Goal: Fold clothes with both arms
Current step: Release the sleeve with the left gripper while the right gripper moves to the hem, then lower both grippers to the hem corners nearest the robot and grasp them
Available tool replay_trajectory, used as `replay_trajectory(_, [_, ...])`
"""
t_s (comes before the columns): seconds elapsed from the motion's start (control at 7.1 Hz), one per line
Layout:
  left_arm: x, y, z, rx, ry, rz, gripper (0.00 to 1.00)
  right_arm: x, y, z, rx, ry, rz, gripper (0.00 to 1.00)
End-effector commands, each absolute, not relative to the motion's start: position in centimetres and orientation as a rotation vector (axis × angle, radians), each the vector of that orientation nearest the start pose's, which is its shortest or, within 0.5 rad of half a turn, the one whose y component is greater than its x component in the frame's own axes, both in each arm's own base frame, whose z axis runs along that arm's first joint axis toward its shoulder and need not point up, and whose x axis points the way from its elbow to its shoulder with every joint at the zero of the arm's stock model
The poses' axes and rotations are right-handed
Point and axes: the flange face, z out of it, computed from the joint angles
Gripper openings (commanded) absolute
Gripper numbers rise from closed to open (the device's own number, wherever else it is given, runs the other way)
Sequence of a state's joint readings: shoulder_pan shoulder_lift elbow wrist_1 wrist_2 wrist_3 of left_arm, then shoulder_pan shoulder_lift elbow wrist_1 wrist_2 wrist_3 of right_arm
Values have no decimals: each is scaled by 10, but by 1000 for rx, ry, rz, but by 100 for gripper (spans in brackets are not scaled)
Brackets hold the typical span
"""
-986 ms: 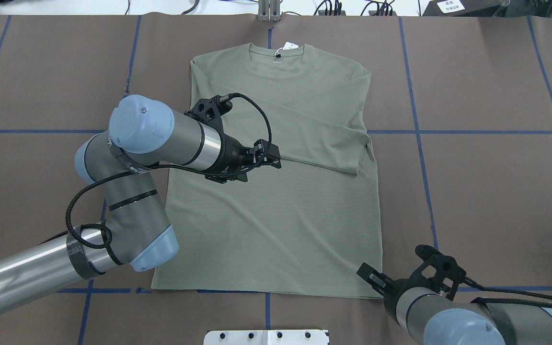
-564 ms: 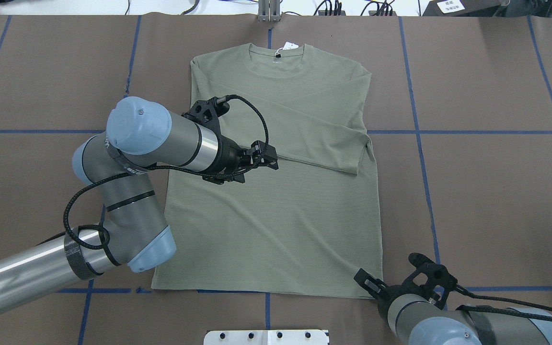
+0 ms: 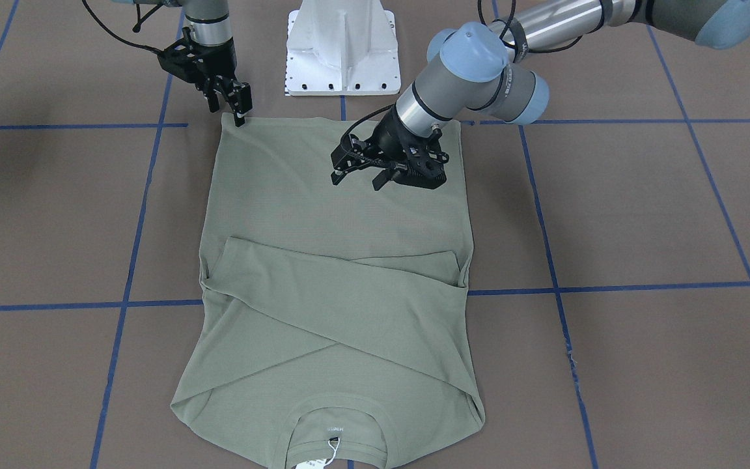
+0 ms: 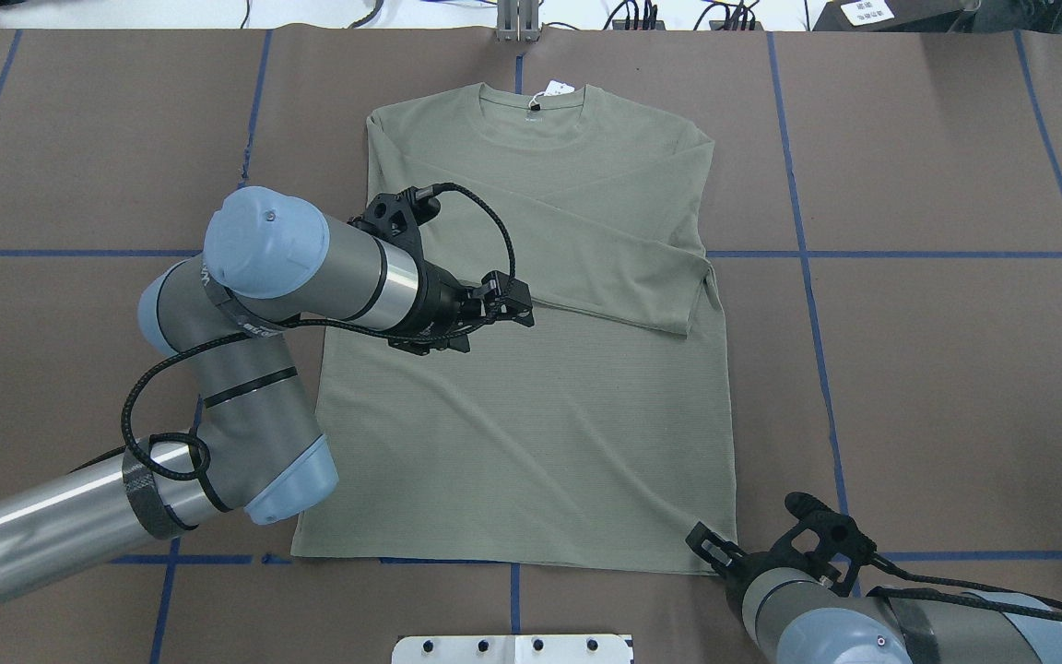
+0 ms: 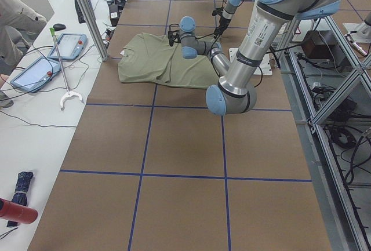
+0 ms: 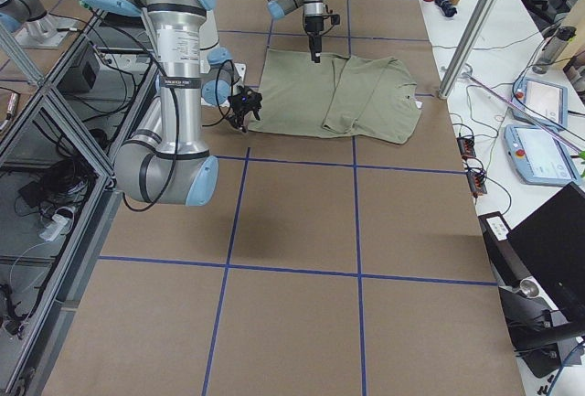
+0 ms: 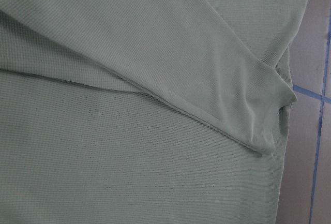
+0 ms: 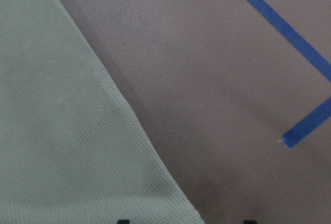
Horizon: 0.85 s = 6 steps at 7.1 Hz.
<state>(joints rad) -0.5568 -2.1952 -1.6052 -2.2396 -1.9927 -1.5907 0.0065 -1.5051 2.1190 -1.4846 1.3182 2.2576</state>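
Brown table [image 4: 955, 369] is covered by one flat green shirt [image 4: 540, 443], two sleeves crossed. Two grippers are spread wide: left gripper [image 3: 357, 178] above the shirt's middle, right gripper [image 3: 242, 112] at its hem corner.

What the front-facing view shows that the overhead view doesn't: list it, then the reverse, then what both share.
Front-facing only: the white pedestal's column and the neck label print. Overhead only: cables beyond the table's far edge. Both: the green shirt with its sleeves crossed over the chest, its hang tag, the left gripper above the shirt's body, and the right gripper at a hem corner.
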Motion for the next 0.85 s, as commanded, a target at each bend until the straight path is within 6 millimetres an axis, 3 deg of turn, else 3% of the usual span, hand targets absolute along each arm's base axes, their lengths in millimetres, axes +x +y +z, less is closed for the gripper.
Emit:
replay_trajectory(0.0, [521,-433,194,1,1350,-207,91,-486,-160,371,-33,-745,743,48])
replay_trajectory(0.14, [522,-433,194,-1,1349,-206,91,-486,-160,371,-38,-745,741,0])
replay_trajectory(0.42, [523,-434,198,-3,1342,-209,91,-474,-157,352,-87,-771,732,0])
replay_trajectory(0.7, [522,-429,209,-11,1332,-210,91,-474,-158,354,-85,-767,732,0])
